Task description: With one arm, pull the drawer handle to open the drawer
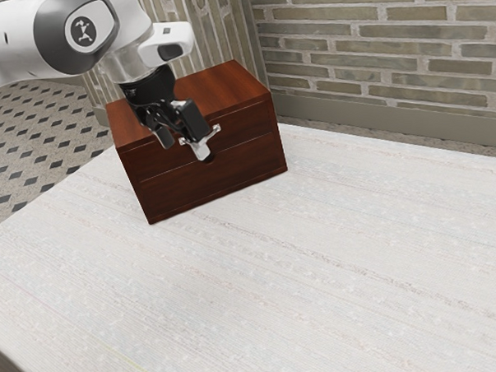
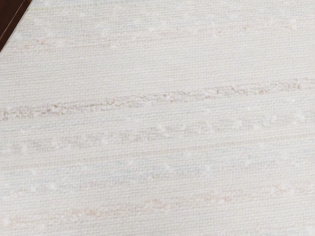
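Table (image 1: 318, 273): pale, whitish woven, cloth-like surface with faint brownish streaks. The wrist view shows the same flat weave-like texture (image 2: 157, 123).
Open room: the near and middle parts of the table, and all toward the exterior view's right, are free surface. The near edge is cut off by the picture.
Cabinet (image 1: 231, 166): a dark red-brown, glossy wooden box with sharp corners. It stands at the table's far corner, toward the exterior view's left. A small dark wedge of it shows in one corner of the wrist view (image 2: 6, 17).
Drawer (image 1: 245, 120): the upper part of the front, above a thin seam. It looks flush with the cabinet face.
Drawer handle (image 1: 205, 147): a small silver metal bar at the middle of the front, partly covered by the hand.
Gripper (image 1: 180, 139): black and angular, right at the drawer handle. I cannot tell if it is wide, narrow or holding.
Arm (image 1: 68, 33): white and grey rounded shells, cut off by the upper left corner.
Behind: a grey-brown brick wall (image 1: 373, 40) and a floor (image 1: 32, 138) of pale tiles with dark diamonds.
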Controlling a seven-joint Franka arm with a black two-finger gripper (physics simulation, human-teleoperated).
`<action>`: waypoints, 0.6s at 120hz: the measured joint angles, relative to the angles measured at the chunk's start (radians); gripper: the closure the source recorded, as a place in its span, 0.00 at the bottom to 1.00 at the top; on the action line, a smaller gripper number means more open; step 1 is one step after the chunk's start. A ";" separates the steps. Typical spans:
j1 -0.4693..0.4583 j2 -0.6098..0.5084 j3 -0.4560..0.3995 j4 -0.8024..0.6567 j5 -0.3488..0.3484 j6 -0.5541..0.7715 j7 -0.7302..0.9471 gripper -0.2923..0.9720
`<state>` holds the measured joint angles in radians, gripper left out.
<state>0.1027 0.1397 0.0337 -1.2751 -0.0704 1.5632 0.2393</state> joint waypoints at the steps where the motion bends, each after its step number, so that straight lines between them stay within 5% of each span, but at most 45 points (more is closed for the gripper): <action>1: 0.000 0.000 0.000 0.000 0.000 0.000 0.001 0.23; 28: 0.000 -0.003 -0.001 0.044 0.006 -0.008 0.032 0.23; 43: -0.003 -0.020 -0.009 0.205 0.065 -0.053 0.058 0.23; 72: -0.022 0.052 -0.081 0.171 0.184 -0.044 0.151 0.23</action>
<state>0.0808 0.1915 -0.0472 -1.1044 0.1138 1.5189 0.3900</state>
